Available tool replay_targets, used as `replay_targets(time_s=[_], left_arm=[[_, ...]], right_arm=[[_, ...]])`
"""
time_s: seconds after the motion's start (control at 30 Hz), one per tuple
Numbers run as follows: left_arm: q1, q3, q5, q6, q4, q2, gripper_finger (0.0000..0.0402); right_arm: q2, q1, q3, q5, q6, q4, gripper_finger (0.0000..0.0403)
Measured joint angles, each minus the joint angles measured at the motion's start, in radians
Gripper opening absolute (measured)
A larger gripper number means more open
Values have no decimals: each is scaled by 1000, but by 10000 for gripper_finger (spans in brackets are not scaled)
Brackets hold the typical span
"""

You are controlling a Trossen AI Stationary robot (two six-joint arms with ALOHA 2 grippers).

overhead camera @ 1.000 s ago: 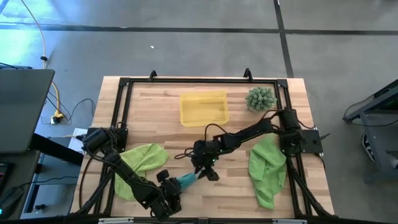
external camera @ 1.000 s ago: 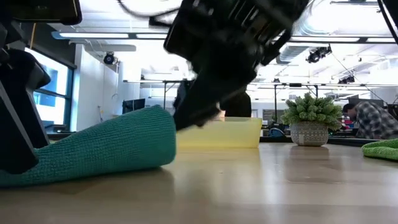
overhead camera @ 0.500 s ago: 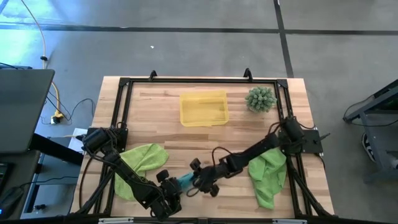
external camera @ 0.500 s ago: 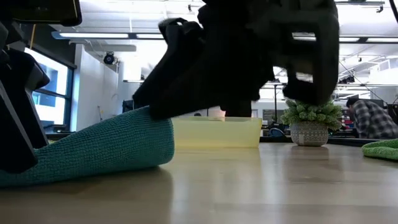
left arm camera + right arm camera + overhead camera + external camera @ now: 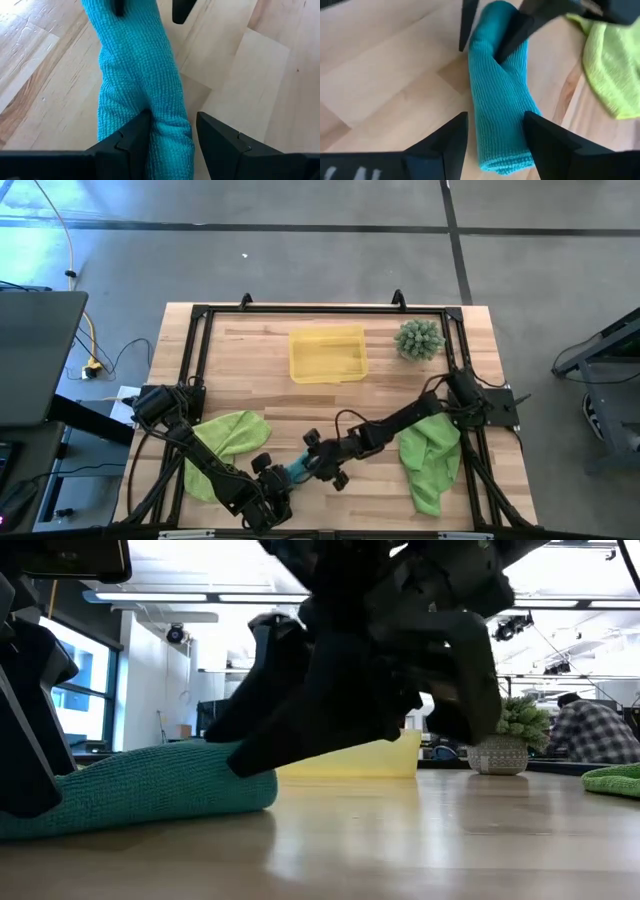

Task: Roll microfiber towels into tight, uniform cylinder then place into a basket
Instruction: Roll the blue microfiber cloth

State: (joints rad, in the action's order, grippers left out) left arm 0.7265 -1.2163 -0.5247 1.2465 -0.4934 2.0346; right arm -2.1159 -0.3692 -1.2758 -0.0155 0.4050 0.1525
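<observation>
A teal microfiber towel [image 5: 298, 471], rolled into a cylinder, lies on the wooden table near its front edge. My left gripper [image 5: 277, 482] is shut on the roll's near-left end [image 5: 170, 135]. My right gripper [image 5: 318, 464] stands open astride the roll's far-right end [image 5: 502, 125], one finger on each side. Two lime-green towels lie crumpled on the table, one at the left [image 5: 226, 442] and one at the right [image 5: 430, 456]. The yellow basket [image 5: 327, 353] stands toward the far edge. My left gripper pinches the roll's near-left end [image 5: 167, 122] between its two fingers, coming slanting down from the near side, along the roll. One finger [image 5: 136, 131] dents the cloth. The roll lies on the table. My right gripper straddles the far-right end; one finger [image 5: 540, 132] lies against the roll's side [image 5: 522, 112]. Its fingers point along the roll, slanting down.
A spiky green plant in a pot [image 5: 418, 338] stands right of the basket. A black frame [image 5: 200, 315] runs round the tabletop. Bare wood lies between the basket and the roll. In the low view a person [image 5: 590, 730] sits in the room behind.
My right arm has swung toward the table's near edge and its gripper has rolled about its own axis, ending astride the roll's far-right end. That end, raised a second ago, now lies lower on the table. The near-left end has stayed in my left gripper.
</observation>
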Motion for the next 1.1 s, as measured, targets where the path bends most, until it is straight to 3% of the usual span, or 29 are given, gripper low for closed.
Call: replay_targets(time_s=[0.47,0.9,1.1], left_arm=[[0,-38,-47,-86,-59,-31,154],[-47,-71,-78,-219,-94,-25,154],[-73,-73,1,-210,-116,-1,154]], right_arm=[[0,25,-2,32,-136,-105,135],[2,60,-2,117,-297,-157,133],[2,59,-2,115,-295,-155,133]])
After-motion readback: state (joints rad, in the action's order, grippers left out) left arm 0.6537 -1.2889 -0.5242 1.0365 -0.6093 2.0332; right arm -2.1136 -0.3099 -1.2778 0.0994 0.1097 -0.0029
